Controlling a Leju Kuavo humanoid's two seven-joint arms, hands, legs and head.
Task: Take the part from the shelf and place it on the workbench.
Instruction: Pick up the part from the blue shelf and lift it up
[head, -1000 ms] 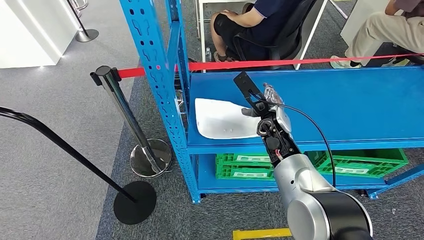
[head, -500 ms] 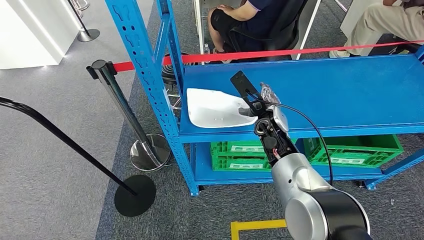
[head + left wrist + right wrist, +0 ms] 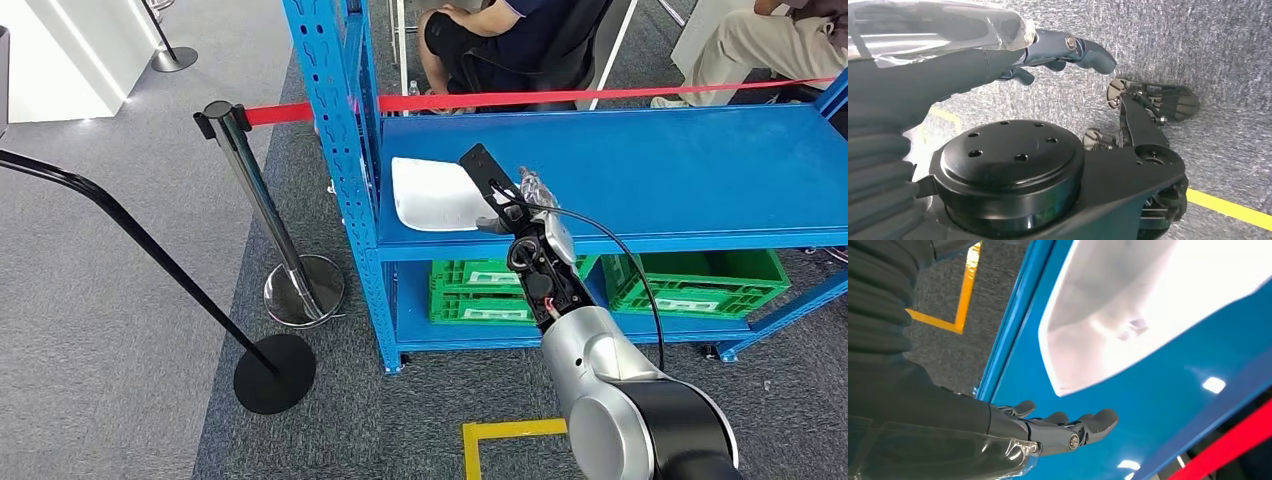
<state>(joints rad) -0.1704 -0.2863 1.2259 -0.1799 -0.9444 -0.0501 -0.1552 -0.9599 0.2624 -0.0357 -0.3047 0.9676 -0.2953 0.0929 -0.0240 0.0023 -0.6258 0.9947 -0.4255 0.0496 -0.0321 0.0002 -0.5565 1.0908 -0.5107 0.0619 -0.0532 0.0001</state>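
Note:
The white moulded part (image 3: 430,195) lies flat at the left end of the blue shelf board (image 3: 680,170), close to the front edge. My right hand (image 3: 515,200) is raised over the shelf at the part's right edge. In the right wrist view the right hand (image 3: 1048,432) hovers with its fingers stretched out above the blue board (image 3: 1148,410), a short gap from the part (image 3: 1158,305), and holds nothing. My left hand (image 3: 1048,50) hangs over the grey carpet with its fingers loosely apart and holds nothing.
A blue upright (image 3: 335,120) stands just left of the part. A chrome stanchion (image 3: 250,200) with a red belt (image 3: 600,95) runs behind the shelf. Green crates (image 3: 690,285) sit on the lower shelf. People sit behind (image 3: 500,30). Yellow tape (image 3: 500,435) marks the floor.
The whole picture has shifted, so the camera moved and the shelf now sits higher in view. My right hand stays at the part's right edge.

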